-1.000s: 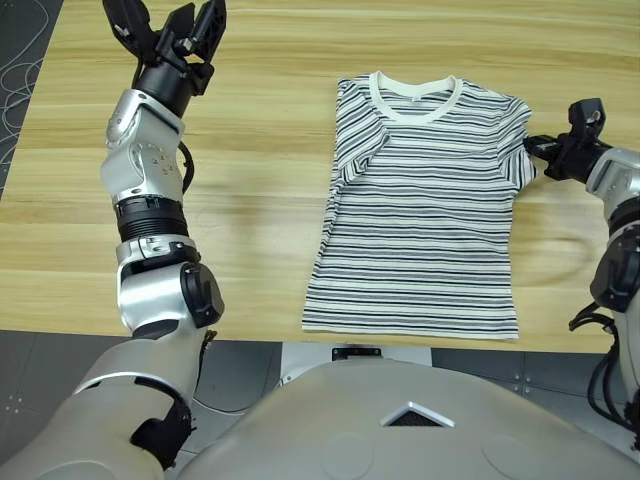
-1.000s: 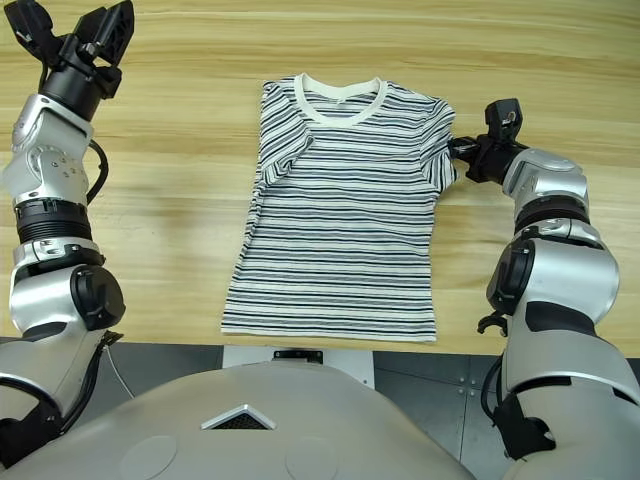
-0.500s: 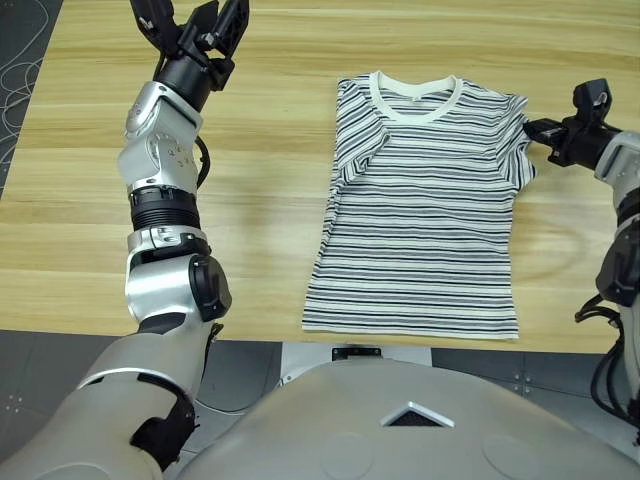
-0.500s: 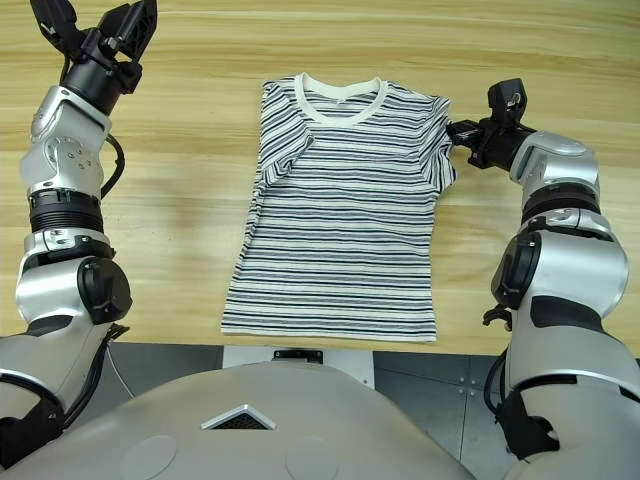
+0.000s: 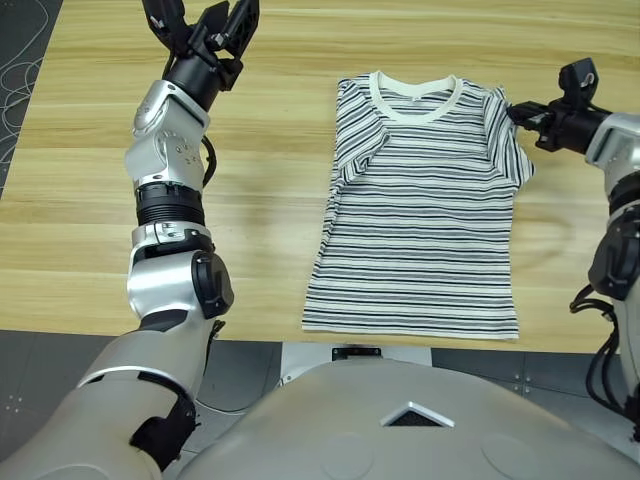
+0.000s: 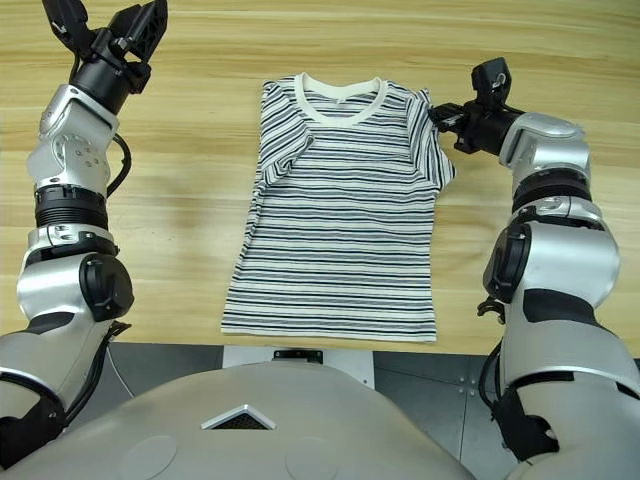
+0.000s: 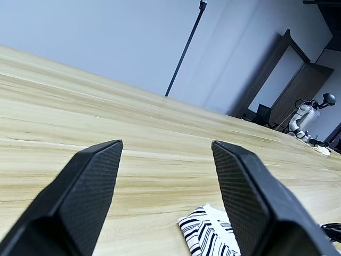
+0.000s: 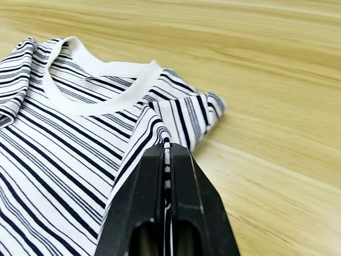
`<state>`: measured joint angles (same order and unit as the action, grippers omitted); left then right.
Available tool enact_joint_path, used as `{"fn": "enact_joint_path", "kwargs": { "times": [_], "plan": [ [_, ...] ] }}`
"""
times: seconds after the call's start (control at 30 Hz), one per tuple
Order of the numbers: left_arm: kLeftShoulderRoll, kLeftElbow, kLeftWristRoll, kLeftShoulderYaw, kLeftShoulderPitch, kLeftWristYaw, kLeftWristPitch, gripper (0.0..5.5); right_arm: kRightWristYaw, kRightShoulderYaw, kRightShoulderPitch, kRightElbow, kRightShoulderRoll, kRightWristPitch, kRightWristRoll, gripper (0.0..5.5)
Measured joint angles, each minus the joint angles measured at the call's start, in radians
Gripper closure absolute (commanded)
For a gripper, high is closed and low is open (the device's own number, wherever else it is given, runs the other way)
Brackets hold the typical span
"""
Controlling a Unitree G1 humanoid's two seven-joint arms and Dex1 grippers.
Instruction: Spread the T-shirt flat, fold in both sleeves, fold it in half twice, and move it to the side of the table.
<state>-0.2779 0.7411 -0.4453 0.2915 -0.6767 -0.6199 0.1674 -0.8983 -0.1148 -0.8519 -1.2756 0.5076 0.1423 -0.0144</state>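
Note:
A black-and-white striped T-shirt (image 5: 420, 210) with a cream collar lies flat on the wooden table (image 5: 260, 200), collar away from me. Its left sleeve is folded in over the chest. My right gripper (image 5: 515, 113) is shut on the hem of the right sleeve (image 8: 176, 120), which it holds slightly lifted at the shirt's side. The right wrist view has the sleeve cloth pinched between the black fingers (image 8: 146, 202). My left gripper (image 5: 200, 22) is raised high over the far left of the table, well away from the shirt, with its fingers (image 7: 80, 197) spread open and nothing between them.
Bare wood surrounds the shirt on both sides. The table's near edge (image 5: 250, 335) runs just below the shirt's bottom hem. Loose cables (image 5: 20, 45) lie on the dark floor at the far left.
My right gripper has carried the right sleeve up and inward toward the collar, but the sleeve is still at the shirt's side. My left arm has drifted slightly right, still open.

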Motion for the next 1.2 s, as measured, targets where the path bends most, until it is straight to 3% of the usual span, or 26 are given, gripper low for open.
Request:
{"fn": "enact_joint_path", "kwargs": {
  "times": [0.53, 1.2],
  "plan": [
    [0.001, 0.027, 0.000, 0.001, -0.001, 0.000, -0.015, 2.36, 0.025, 0.055, 0.001, -0.012, -0.133, -0.008, 0.024, 5.37],
    [-0.009, 0.081, 0.000, 0.016, -0.007, -0.012, -0.020, 2.36, -0.017, -0.009, -0.010, -0.013, -0.257, 0.017, -0.043, 1.91]
  ]
}}
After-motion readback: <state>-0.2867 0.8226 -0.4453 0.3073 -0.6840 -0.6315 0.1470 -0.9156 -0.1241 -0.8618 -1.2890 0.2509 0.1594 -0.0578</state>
